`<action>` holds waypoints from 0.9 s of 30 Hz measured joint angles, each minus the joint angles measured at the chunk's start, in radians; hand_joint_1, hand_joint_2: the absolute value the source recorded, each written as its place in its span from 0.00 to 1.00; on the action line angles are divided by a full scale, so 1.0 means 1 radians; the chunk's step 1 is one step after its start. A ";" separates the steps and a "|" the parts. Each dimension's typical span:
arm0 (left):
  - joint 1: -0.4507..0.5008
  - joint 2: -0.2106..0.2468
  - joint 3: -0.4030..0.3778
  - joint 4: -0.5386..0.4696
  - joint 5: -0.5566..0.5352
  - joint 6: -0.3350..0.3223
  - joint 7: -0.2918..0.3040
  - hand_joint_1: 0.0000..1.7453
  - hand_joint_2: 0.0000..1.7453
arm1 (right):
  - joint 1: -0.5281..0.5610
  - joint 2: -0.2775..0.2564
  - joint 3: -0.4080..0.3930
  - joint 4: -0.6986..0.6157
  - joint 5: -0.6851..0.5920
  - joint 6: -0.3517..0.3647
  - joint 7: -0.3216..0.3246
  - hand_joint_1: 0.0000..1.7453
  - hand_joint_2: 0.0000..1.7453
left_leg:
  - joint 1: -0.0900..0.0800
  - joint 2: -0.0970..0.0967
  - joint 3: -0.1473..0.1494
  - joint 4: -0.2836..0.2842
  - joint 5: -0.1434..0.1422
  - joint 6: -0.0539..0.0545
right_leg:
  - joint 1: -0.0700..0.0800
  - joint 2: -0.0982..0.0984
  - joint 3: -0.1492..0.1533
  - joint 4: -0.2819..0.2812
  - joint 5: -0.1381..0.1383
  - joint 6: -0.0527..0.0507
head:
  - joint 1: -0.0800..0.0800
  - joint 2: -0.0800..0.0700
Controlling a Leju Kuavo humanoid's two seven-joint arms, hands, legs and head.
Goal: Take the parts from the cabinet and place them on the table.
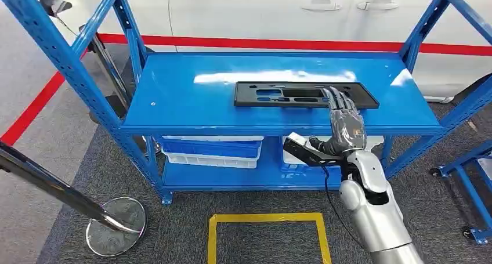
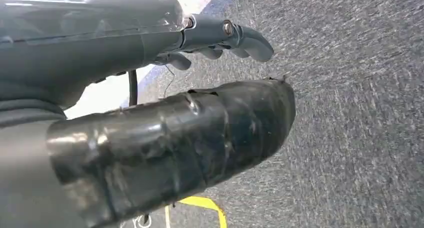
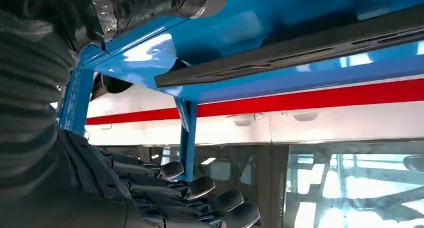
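One black part (image 1: 306, 94) is lain on the shelf (image 1: 174, 96) near its front edge, overhung by the right hand (image 1: 346, 125), fingers spread, nothing gripped; closing on it is judged next.

My head camera looks forward and down from high on my body onto the blue shelf unit (image 1: 174, 96), at moderate range. My right wrist camera sits close behind my right hand (image 3: 190, 198), very near the black part (image 3: 300, 47) on that same shelf, which both views share. My left wrist camera faces down at grey carpet (image 2: 360, 112).
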 joint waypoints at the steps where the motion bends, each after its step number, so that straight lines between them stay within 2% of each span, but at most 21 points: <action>1: 0.000 0.000 0.000 0.000 0.001 -0.005 0.004 0.00 0.00 | -0.004 0.002 0.004 0.006 0.000 0.002 0.000 0.00 1.00 | 0.000 0.000 0.000 0.000 0.000 0.000 | 0.000 0.000 0.000 0.000 0.000 0.000 | 0.000 0.000; 7: -0.002 0.000 0.000 0.000 0.000 -0.033 0.015 0.00 0.00 | -0.042 0.017 0.039 0.055 0.015 0.042 0.005 0.00 1.00 | 0.000 0.000 0.000 0.000 0.000 0.000 | 0.000 0.000 0.000 0.000 0.000 0.000 | 0.000 0.000; 15: -0.003 -0.005 0.003 0.000 0.000 -0.052 -0.002 0.00 0.00 | -0.090 0.055 0.109 0.124 0.019 0.042 0.014 0.00 1.00 | 0.000 0.000 0.000 0.000 0.000 0.000 | 0.000 0.000 0.000 0.000 0.000 0.000 | 0.000 0.000; 24: -0.003 -0.006 0.003 0.000 -0.005 -0.057 -0.012 0.00 0.00 | -0.108 0.068 0.125 0.146 0.019 0.044 0.014 0.00 1.00 | 0.000 0.000 0.000 0.000 0.000 0.000 | 0.000 0.000 0.000 0.000 0.000 0.000 | 0.000 0.000; 27: -0.003 -0.006 0.003 0.000 -0.007 -0.059 -0.013 0.00 0.00 | -0.108 0.071 0.127 0.147 0.019 0.047 0.014 0.00 1.00 | -0.004 -0.002 -0.005 0.008 -0.001 0.002 | -0.005 0.000 -0.002 -0.002 0.003 0.003 | 0.000 0.000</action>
